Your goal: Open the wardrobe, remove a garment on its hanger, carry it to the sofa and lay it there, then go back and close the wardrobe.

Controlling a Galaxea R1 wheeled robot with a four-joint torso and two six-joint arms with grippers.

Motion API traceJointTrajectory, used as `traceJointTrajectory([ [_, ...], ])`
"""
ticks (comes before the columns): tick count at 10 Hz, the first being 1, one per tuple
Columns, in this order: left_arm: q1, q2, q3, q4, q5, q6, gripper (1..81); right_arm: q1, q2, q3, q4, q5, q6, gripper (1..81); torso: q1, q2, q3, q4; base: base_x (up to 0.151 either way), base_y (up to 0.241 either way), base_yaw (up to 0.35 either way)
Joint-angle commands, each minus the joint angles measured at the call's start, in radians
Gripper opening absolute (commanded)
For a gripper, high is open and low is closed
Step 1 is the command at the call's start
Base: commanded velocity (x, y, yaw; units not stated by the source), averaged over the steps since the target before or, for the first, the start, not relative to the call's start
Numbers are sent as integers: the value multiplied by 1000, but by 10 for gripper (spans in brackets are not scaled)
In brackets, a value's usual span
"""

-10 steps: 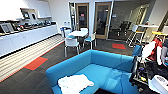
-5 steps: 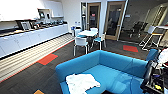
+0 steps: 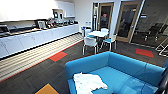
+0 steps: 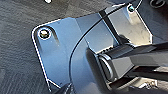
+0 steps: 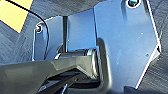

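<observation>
We see the garment [image 3: 88,83] lying crumpled on the seat of the sofa [image 3: 130,66]. Against half a second earlier, our view has swung, so the white chairs [image 3: 90,42] sit further right of centre. We cannot tell either gripper's state.

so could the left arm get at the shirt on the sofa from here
Probably not as things stand. The shirt lies loose on the sofa seat with nothing over it, but the left wrist view shows carpet below that arm, so it looks lowered rather than extended toward the seat.
</observation>
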Motion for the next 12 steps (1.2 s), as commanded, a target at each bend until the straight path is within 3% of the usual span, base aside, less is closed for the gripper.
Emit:
traceJointTrajectory([
  [1,-33,-1,-2,16,47,4,811,27,8,2,-2,-46,-3,811,0,0,0,0,0,0,303],
  [12,-33,10,-2,18,62,10,811,30,9,7,6,-47,-2,811,0,0,0,0,0,0,305],
])
